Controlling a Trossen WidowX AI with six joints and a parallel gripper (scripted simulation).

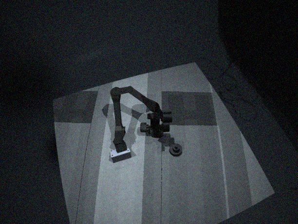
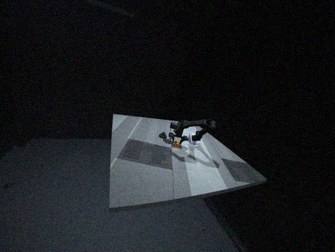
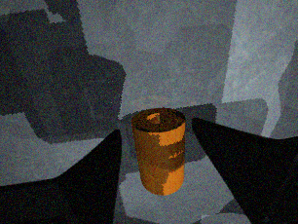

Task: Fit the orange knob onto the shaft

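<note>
The orange knob (image 2: 176,144) (image 3: 161,156) stands upright on the table, with its hole facing up. In the top view the arm hides it. My gripper (image 2: 177,142) (image 3: 157,128) is open, pointing down, with one fingertip on each side of the knob. In the wrist view gaps show between the knob and both fingers. The dark round pedestal (image 1: 176,153) (image 2: 162,136) stands on the table apart from the knob, to the right of the gripper in the top view. Its short dark shaft (image 1: 176,147) points up. The flat sides of hole and shaft cannot be made out.
The arm's white-topped base (image 1: 121,153) (image 2: 196,142) stands to the left of the pedestal in the top view. The table (image 1: 126,195) (image 2: 148,181) carries light and dark patches and the arm's shadows. The lighting is dim.
</note>
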